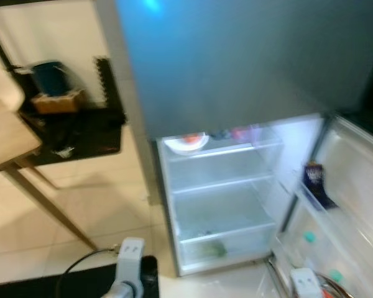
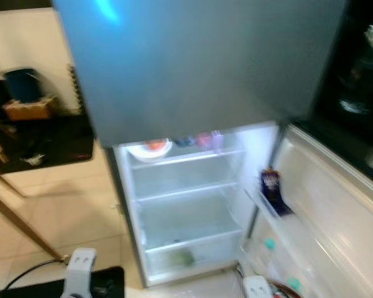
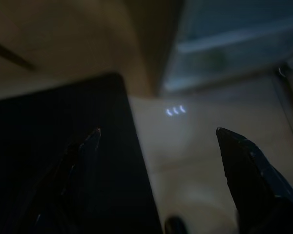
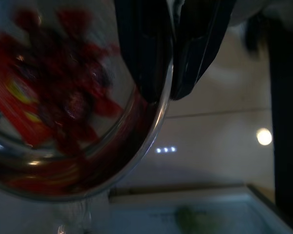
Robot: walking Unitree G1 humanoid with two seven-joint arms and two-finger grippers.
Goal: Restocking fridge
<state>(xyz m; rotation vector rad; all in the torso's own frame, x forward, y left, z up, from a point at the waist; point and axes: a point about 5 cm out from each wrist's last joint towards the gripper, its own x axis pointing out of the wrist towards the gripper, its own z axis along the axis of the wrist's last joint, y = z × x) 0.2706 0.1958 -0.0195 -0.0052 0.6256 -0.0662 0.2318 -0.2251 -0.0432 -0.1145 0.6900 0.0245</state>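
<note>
1. The fridge (image 1: 224, 205) stands open, lit inside; its lower compartment is the landmark here, with the door swung out on the robot's right.
2. The right gripper (image 4: 172, 63) has its two black fingers pinched together over the rim of a shiny metal bowl (image 4: 73, 122), with red contents blurred inside.
3. That bowl hangs low, in front of the fridge's bottom shelf and near the open door.
4. The left gripper (image 3: 158, 141) is spread wide and holds nothing, hovering over the floor before the fridge.
5. My read: metal, so stiff and slick, and a one-sided rim pinch lets it tilt.
6. A white plate (image 1: 186, 143) already sits on the fridge's top shelf; the middle shelves look bare.
</note>
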